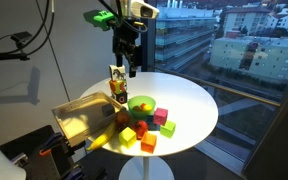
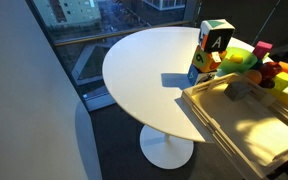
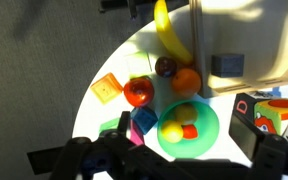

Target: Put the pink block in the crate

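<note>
- In an exterior view, the black two-fingered gripper hangs high over the round white table. The small magenta-pink block sits near the front edge, right of the round lime-green bowl and well apart from the shallow tan crate at far left.
- In an exterior view, a stack of lettered cubes stands just beyond the crate.
- In the wrist view, the fingers look spread and empty, and I can pick out the pink block.
- My judgement: descend square onto the block, mind the neighbouring cubes, and lift clear of the bowl.

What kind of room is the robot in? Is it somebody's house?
Probably an office or lab high up in a tall building. The floor-to-ceiling glass window looks down on city rooftops, and there is a plain round white pedestal table.
</note>
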`<state>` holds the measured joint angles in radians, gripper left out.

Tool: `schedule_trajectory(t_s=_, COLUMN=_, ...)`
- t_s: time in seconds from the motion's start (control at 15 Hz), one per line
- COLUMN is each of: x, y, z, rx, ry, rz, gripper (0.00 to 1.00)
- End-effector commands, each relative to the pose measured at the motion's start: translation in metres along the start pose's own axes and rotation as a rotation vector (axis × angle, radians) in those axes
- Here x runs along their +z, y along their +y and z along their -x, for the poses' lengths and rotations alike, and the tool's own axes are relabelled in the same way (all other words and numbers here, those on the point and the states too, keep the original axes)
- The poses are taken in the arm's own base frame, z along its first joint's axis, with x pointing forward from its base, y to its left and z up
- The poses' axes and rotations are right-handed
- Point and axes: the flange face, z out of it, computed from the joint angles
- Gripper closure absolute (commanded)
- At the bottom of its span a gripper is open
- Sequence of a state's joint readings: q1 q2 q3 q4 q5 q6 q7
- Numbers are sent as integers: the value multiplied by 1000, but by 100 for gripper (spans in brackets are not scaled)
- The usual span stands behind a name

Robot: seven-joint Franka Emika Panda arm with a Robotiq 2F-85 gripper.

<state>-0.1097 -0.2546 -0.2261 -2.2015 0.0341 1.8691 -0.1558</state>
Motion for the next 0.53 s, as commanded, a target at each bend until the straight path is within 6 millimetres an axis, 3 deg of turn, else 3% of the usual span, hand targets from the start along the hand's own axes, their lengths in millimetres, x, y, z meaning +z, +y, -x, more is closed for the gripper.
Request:
schedule_trajectory(t_s=0.0, x=6, y=1, z=-19, rx=2, ry=75, rz=55, gripper=0)
schedule_trajectory(t_s=0.47, x=33, y=0, z=-65, rx=-51, ry=153, rz=170, gripper=0)
